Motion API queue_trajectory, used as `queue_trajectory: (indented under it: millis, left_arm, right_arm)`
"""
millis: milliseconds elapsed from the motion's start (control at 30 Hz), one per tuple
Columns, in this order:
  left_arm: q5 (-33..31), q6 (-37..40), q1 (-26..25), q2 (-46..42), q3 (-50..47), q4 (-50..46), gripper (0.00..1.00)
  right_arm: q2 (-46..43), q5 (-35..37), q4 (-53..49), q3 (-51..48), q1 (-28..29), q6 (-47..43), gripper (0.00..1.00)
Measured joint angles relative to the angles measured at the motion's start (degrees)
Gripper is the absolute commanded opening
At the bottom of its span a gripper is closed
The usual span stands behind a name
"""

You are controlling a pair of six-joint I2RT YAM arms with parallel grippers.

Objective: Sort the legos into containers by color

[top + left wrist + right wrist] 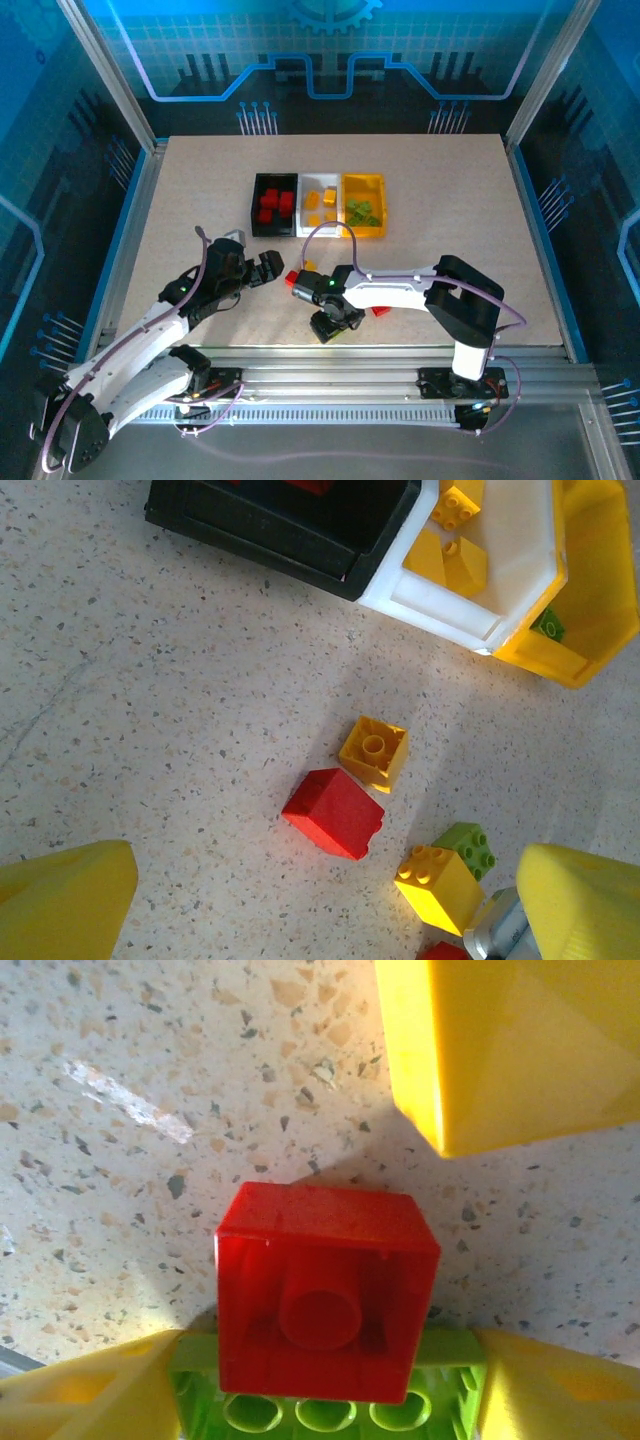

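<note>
Three joined containers stand mid-table: black (273, 205) with red legos, white (320, 203) with yellow-orange ones, yellow (363, 205) with green ones. My right gripper (325, 310) (320, 1400) points down, both yellow fingers pressed on the ends of an oblong lime green lego (325, 1415). A red lego (325, 1300) overlaps it, hollow side up. A yellow lego (520, 1050) lies just beyond. My left gripper (272, 268) (320, 910) is open, empty, short of a red lego (333, 812) and a yellow lego (374, 751).
Another yellow lego (438, 885) and a green one (468, 845) lie beside the right gripper's metal tip (495, 930). One red lego (381, 310) lies right of the right arm's wrist. The bins' near walls (280, 525) sit just beyond the loose bricks.
</note>
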Motion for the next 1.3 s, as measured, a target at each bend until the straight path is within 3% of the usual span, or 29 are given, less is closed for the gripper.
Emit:
queue_trajectory:
  millis: [367,600,767,1000,1200,1300]
  left_arm:
    - [0.6,0.0,0.2,1.3,0.0,0.0,0.99]
    - [1.2,0.0,0.3,1.3,0.0,0.4,0.99]
    - [2.2,-0.1,0.3,1.7,0.0,0.4,0.99]
    - [3.7,-0.2,0.4,2.5,0.0,0.5,0.99]
    - [4.8,-0.2,0.4,2.9,0.0,1.1,0.99]
    - [5.3,-0.2,0.4,4.5,0.1,1.7,0.99]
  right_arm:
    - [-11.0,4.4,-0.7,-5.3,-4.4,0.2,0.69]
    - [-18.5,6.2,0.0,-1.2,-17.9,-2.7,0.69]
    - [-12.3,6.9,3.0,10.3,-27.6,-4.6,0.69]
    - [6.6,7.8,4.3,28.0,-35.2,-5.2,0.71]
    - [15.4,8.5,1.3,37.0,-37.1,-6.0,0.9]
    - [15.4,8.4,1.0,38.1,-37.1,-6.2,0.92]
